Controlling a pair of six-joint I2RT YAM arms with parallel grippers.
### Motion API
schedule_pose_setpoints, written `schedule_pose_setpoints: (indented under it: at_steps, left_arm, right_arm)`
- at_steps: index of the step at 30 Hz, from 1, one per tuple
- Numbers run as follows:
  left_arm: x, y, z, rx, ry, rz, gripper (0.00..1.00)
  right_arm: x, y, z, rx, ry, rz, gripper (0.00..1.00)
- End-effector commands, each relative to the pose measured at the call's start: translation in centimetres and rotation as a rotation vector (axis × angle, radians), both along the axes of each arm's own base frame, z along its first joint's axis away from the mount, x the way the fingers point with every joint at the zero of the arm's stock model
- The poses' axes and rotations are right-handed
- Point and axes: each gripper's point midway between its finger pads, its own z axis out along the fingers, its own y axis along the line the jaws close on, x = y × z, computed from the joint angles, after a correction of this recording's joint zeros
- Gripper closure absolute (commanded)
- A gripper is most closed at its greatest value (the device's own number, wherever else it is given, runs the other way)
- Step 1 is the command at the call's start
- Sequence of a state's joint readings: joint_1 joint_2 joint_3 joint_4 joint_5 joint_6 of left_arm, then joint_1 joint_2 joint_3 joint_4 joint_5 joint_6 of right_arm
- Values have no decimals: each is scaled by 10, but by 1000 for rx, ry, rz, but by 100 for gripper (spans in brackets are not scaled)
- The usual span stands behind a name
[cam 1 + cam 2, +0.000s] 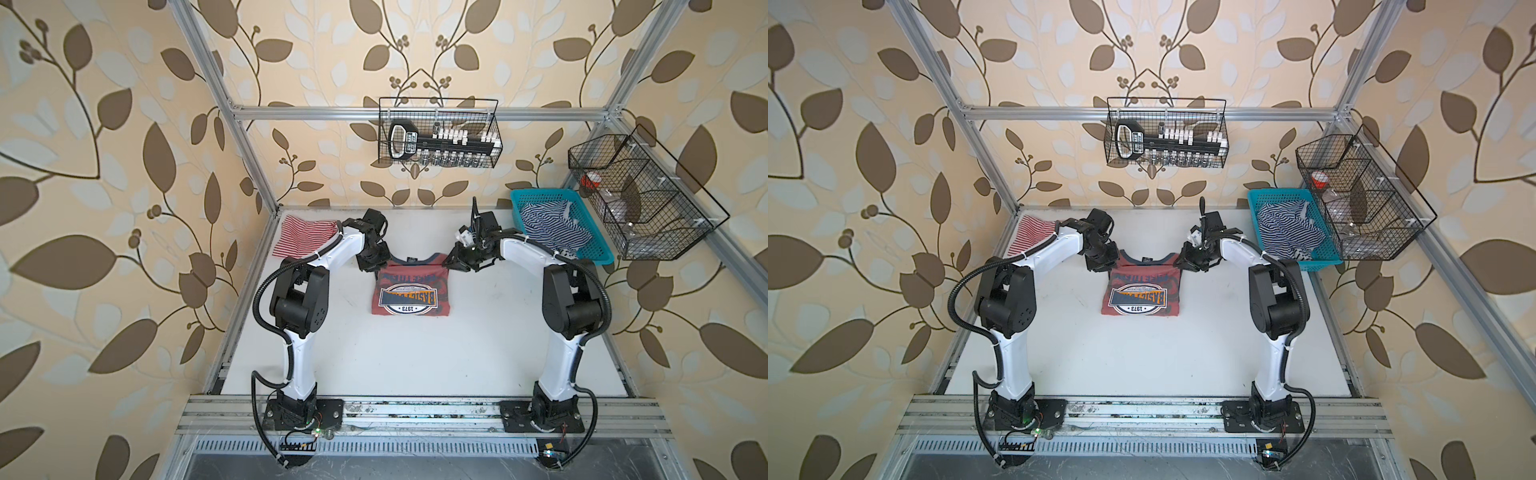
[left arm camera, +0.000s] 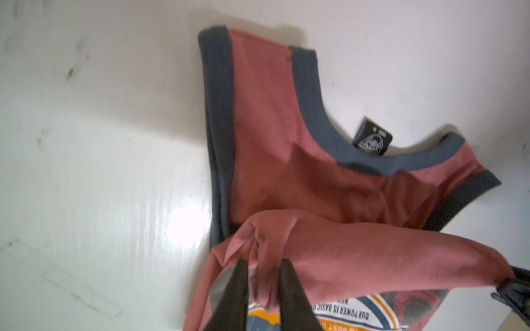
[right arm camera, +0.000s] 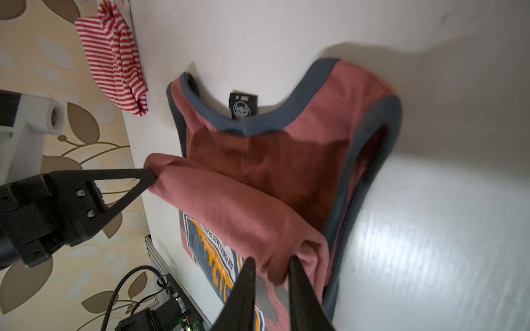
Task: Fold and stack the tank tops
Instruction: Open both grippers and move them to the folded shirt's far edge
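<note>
Red-and-white striped tank top (image 1: 303, 240) lies crumpled at the far left corner of the surface (image 1: 415, 357); left end effector (image 2: 263, 262) is narrow, pinching the folded-over hem of the dusty red tank top (image 1: 411, 291), which lies mid-surface, badge print up; right end effector (image 3: 271, 262), also narrow, pinches the hem's other corner; teal basket (image 1: 596, 251) at far right holds navy-striped cloth (image 1: 548, 226).

Two tank tops on a white table (image 1: 478, 353).
The dusty red top (image 1: 411, 293), navy-trimmed, "1973" badge showing, lies mid-table, hem doubled toward the neck and raised at both corners. The red-and-white striped top (image 1: 301, 237) lies bunched at the back left corner.
</note>
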State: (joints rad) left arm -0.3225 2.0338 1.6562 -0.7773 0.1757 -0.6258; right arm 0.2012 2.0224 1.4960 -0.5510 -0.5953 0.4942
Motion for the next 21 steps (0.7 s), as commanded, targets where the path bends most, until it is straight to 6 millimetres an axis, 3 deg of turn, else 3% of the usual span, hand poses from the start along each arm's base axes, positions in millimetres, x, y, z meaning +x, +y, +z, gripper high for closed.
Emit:
schedule_pose_setpoints:
  at_steps: [1,5,10,14,16,21]
  left_arm:
    - [25,0,15,-67,-46,38,70]
    - [45,7,27,-83,-77,72,63]
    - [51,17,62,-61,-148,86,63]
    - [29,16,73,-89,-164,51,63]
    - [12,12,70,-104,-159,3,60]
    - [-28,17,35,-76,-85,-86,46]
  right_arm:
    - [15,2,5,48,-7,4,71]
    - [29,-7,15,66,-32,-38,68]
    - [28,-20,52,35,-134,-78,64]
    - [1,-14,62,21,-161,-23,62]
    - [-20,-8,54,-24,-152,46,53]
    - [-58,-9,21,-95,-115,102,41]
